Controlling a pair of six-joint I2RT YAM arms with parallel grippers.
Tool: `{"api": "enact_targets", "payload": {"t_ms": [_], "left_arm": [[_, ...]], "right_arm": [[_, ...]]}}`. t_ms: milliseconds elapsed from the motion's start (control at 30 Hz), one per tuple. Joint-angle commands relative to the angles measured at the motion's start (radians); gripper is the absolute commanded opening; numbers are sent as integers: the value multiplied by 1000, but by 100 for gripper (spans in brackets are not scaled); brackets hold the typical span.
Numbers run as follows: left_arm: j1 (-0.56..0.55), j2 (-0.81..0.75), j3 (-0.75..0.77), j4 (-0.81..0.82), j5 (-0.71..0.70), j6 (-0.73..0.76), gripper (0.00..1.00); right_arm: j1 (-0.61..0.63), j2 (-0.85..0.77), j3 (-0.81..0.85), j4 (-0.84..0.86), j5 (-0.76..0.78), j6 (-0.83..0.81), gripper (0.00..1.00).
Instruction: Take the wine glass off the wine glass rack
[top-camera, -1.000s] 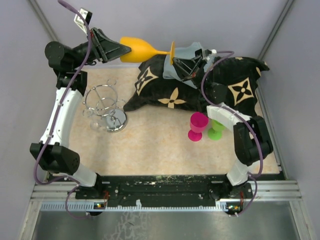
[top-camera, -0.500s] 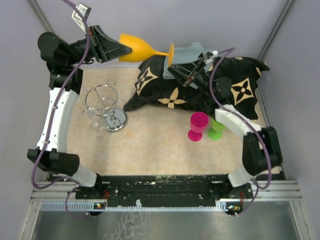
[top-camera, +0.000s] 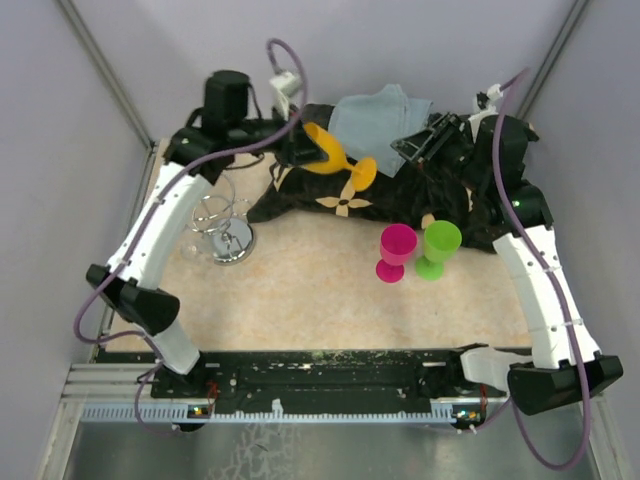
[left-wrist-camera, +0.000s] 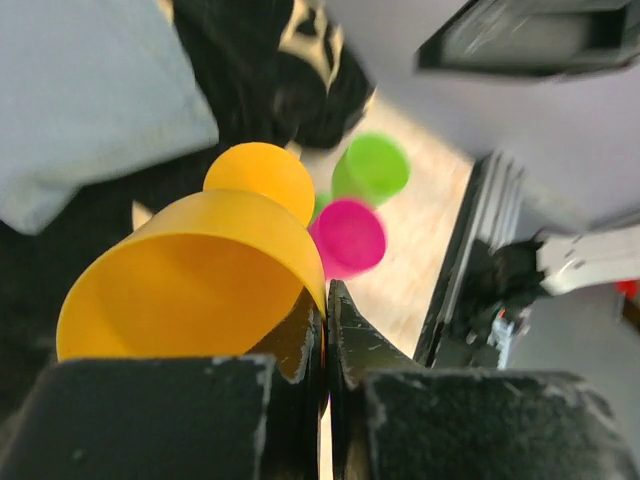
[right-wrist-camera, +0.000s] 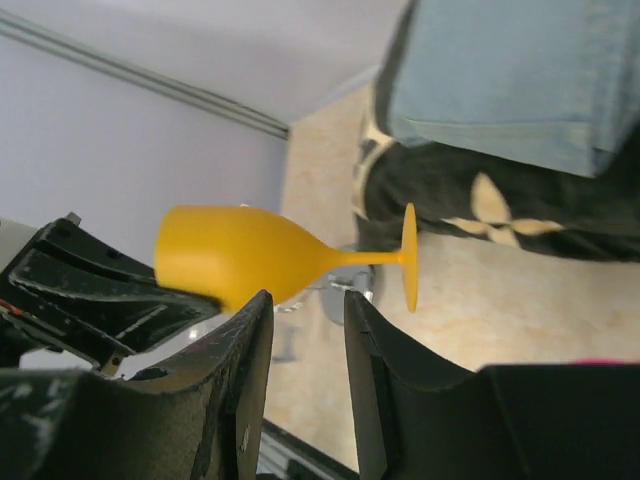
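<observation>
Item: wine glass, moving from back wall to over cloth; left gripper pinching its rim; right gripper releasing, part-open, empty; glass lying horizontal, foot pointing right.

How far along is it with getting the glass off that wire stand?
Done: the yellow plastic wine glass is off the chrome wire rack. In hand: the left gripper is shut on its bowl rim, holding it sideways over the black patterned cloth; the right gripper is open. Left: probably setting it down.
</observation>
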Motion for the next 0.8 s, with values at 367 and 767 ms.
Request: {"api": "enact_targets", "payload": {"t_ms": [367,767], "left_arm": [[-179,34,-96,-235,-321,275,0],[-296,67,-233,-253,-436,338,0]], "right_arm": [[4,-120,23,-348,253,-168,46],[3,-134,51,-421,326,-209,54]]}}
